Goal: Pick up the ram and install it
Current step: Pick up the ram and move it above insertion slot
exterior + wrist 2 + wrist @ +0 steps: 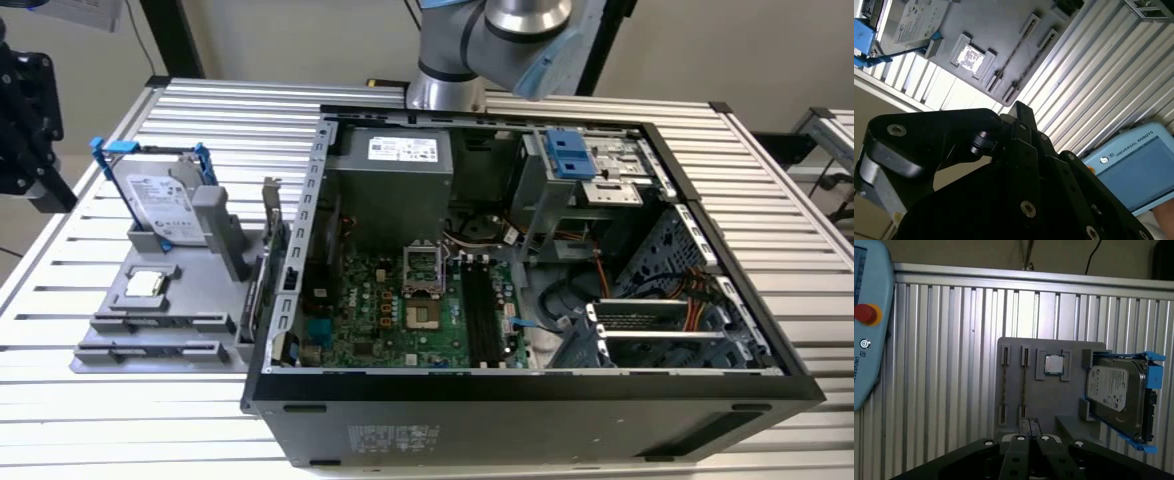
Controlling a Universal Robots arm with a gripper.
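Pincer point(1029, 425) closed and empty above the tabletop point(944, 370), a misaligned descent could jam it against the edge-on ram point(1024, 385) in its gray holder point(1054, 395).

table point(227, 110): ribbed bare metal | tray point(1054, 400): matt grey, likely plastic

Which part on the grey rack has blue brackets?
The silver hard drive, propped upright; the small square chip beside it lies flat, no blue.
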